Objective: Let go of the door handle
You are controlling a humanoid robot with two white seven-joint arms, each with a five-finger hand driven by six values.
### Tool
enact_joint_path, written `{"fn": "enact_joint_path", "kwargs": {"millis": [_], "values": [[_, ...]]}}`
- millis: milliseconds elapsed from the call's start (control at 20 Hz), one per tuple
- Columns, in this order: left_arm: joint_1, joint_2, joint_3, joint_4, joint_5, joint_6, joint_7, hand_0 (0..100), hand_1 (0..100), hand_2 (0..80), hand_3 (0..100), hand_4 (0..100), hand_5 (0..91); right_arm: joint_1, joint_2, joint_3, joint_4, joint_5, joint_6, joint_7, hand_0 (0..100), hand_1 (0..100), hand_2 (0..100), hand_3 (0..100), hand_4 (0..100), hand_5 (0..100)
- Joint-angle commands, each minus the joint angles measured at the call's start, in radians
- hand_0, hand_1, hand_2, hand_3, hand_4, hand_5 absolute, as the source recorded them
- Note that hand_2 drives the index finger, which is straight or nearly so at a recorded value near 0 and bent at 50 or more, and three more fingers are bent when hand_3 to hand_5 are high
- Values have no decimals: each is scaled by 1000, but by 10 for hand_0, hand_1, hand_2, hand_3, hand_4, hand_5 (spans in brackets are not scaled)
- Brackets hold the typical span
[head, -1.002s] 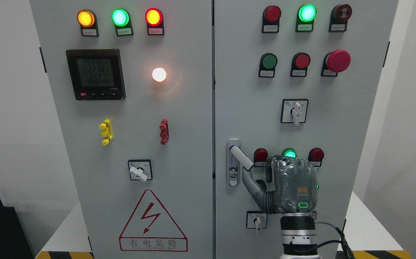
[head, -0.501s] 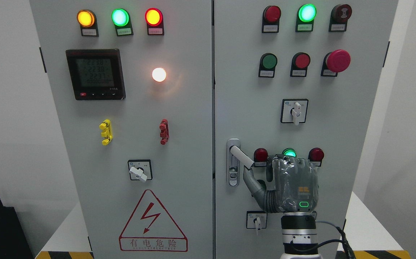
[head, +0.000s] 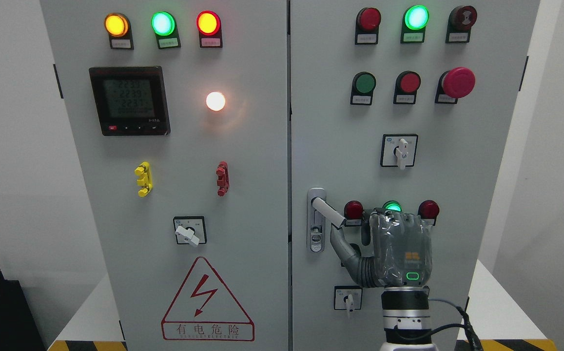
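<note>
Head view: door handle [head: 328, 213] is seen on the right cabinet door [head: 340, 122], its lever slanting out toward 4 o'clock. Right hand [head: 398, 251] is raised at the lever's 4 o'clock, thumb [head: 340, 243] reaching up just beneath the lever tip (contact cannot be told). Nothing is grasped; fingers are curled into a fist.

I face a cabinet with two doors [head: 243, 161] side by side. On the left door, a meter [head: 129, 101] sits above a rotary switch [head: 189, 230], with a warning sign [head: 207, 301] below that. On the right door, the door handle [head: 328, 213] sits near the left edge. My right hand [head: 398, 251] is just right of the handle, in front of the door.
</note>
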Motion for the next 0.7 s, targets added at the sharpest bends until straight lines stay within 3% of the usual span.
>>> {"fn": "enact_joint_path", "kwargs": {"millis": [0, 651], "values": [[0, 0, 11, 17, 0, 0, 1, 120, 389, 0, 0, 0, 0, -3, -1, -1, 0, 0, 1, 0, 384, 263, 923, 1000, 1000, 1000], [0, -1, 11, 17, 0, 0, 1, 120, 389, 0, 0, 0, 0, -11, -8, -1, -1, -23, 2, 0, 386, 263, 922, 1000, 1000, 1000]]}}
